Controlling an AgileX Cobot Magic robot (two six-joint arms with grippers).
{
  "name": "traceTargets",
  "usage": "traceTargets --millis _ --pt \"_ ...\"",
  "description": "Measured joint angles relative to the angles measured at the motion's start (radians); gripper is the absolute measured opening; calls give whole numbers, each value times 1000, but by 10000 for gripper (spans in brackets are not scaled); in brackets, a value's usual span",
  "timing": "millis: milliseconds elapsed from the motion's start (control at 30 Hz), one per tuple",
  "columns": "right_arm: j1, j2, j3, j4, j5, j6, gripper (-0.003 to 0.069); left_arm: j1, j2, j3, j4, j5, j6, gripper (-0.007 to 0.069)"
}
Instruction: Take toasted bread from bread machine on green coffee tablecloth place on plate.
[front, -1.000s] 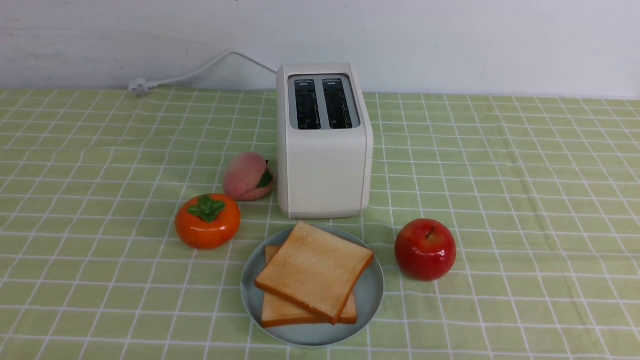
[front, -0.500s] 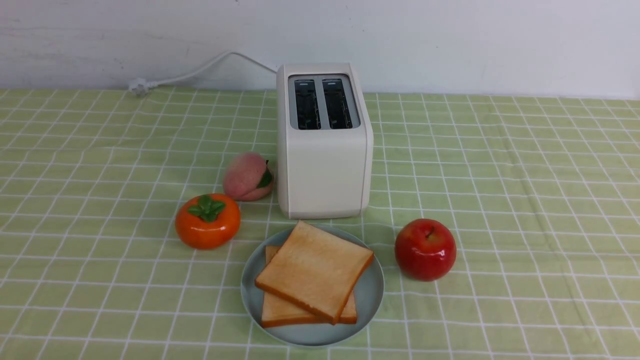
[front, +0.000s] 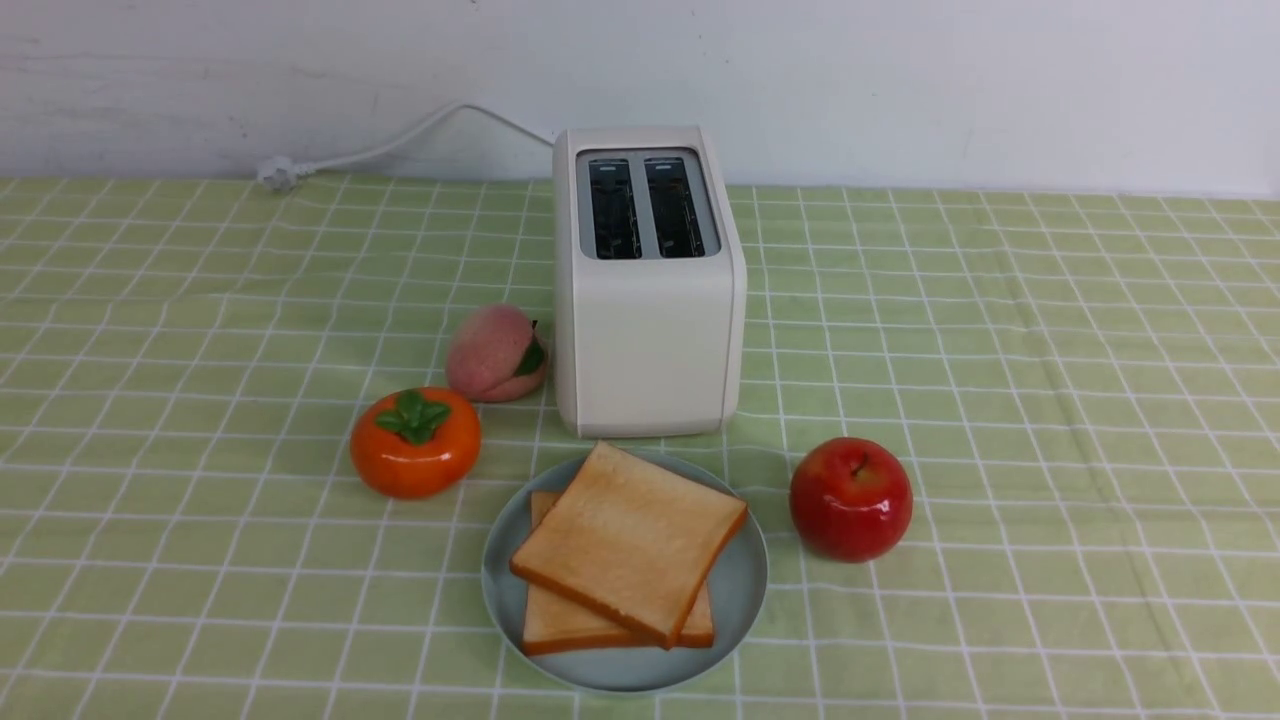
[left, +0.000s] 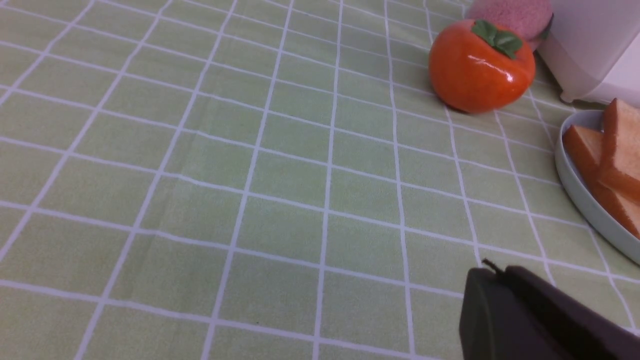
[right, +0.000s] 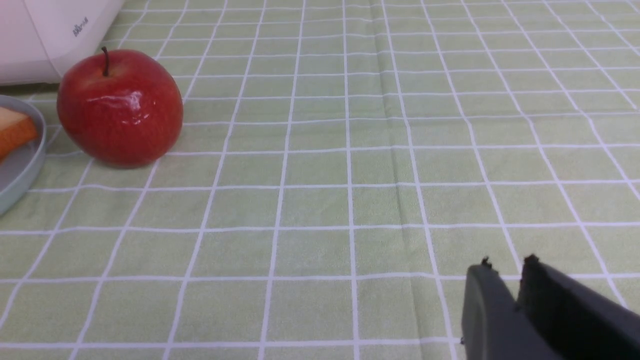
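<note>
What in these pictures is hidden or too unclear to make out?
- Lower square golden slice of toast: mostly covered by the upper slice, front view.
- Cream-white boxy toaster: slot depths too dark, front view.
- Round pale blue plate: cut off by the edge, left wrist view.
- Small grey lettering: too blurred, right wrist view.

Across the top of the frame we see a plain white wall (front: 900, 80) — faintly scuffed at upper left — under soft, even light.

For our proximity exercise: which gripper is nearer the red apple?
Right. The right gripper faces the apple across the tablecloth; the left gripper sits beyond the plate, apple unseen.
</note>
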Motion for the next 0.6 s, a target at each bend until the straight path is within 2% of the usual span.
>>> traceTargets --millis 600 --pt "0 0 0 0 0 0 123 0 0 0 0 0 0 22"
